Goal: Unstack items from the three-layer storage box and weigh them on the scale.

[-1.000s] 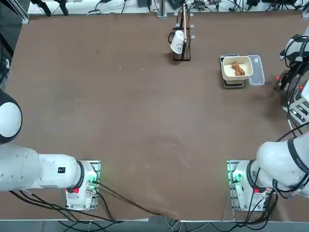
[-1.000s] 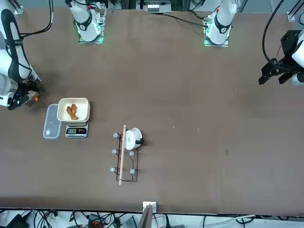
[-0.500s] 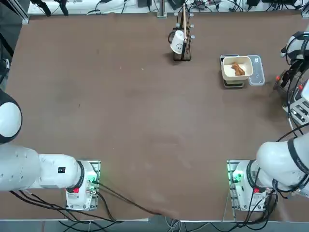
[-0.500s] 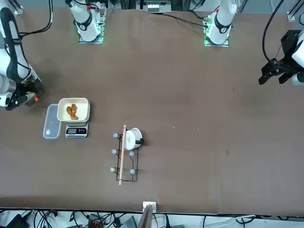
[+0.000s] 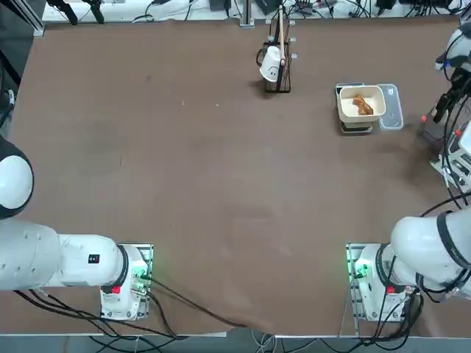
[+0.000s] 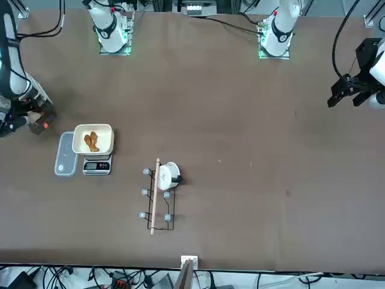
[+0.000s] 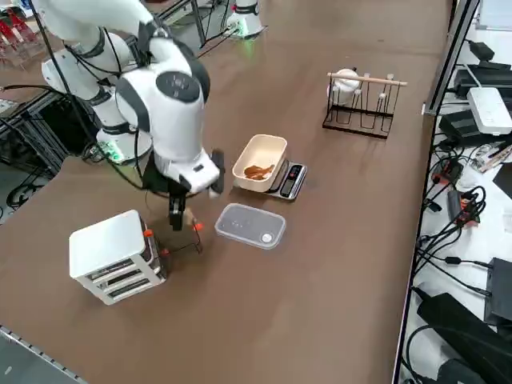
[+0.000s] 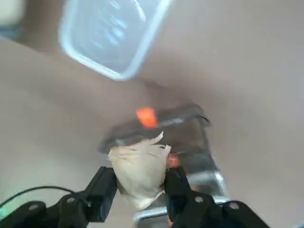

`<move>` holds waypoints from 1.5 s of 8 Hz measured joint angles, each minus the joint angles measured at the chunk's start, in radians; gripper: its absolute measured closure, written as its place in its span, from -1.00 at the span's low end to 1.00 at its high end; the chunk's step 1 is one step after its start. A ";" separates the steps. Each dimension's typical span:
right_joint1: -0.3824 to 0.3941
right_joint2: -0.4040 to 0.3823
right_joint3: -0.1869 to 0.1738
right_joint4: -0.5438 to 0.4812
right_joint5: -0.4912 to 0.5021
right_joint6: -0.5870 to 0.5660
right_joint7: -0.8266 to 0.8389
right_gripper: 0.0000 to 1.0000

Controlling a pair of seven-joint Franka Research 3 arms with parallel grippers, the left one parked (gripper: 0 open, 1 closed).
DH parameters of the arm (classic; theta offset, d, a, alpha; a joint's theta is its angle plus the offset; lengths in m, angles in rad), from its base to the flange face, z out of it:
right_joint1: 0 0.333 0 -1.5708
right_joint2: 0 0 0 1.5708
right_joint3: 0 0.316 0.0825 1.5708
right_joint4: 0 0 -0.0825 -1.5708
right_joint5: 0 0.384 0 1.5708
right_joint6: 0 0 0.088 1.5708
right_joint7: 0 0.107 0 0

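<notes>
Clamped around a pale, round, papery-skinned piece (image 8: 139, 180) with the black two-finger right gripper (image 8: 142, 172).
Held just beside the white three-layer storage box (image 7: 109, 246), above its translucent-grey drawer (image 8: 183, 147) with a small red-orange knob (image 8: 147, 117), pulled out from the white body; pinched from both sides between the fingers. Seen in the cream square bowl (image 7: 274, 147): orange-brown lumps (image 7: 258, 172), on top of the flat scale (image 7: 294, 182) with a dark display panel. Lying flat on the brown table (image 7: 336, 240), near the bowl: a clear plastic tray (image 7: 250, 226).

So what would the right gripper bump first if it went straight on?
Probably the see-through grey drawer, beyond the pale piece the right gripper holds; how far is unclear.
</notes>
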 joint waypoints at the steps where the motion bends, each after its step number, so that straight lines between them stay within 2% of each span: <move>1: 0.033 -0.018 0.002 0.038 0.075 -0.078 0.019 -0.21; 3: 0.107 -0.027 0.006 0.088 0.246 -0.163 0.134 -0.21; 4: 0.151 -0.023 0.008 0.089 0.293 -0.166 0.229 -0.20; 7: 0.299 0.049 0.011 0.087 0.381 -0.080 0.459 -0.20; 9: 0.324 0.104 0.010 0.085 0.382 -0.016 0.496 -0.26; 11: 0.322 0.115 0.001 0.086 0.383 -0.006 0.497 -0.96; 12: 0.322 0.110 -0.001 0.087 0.384 -0.006 0.497 -0.99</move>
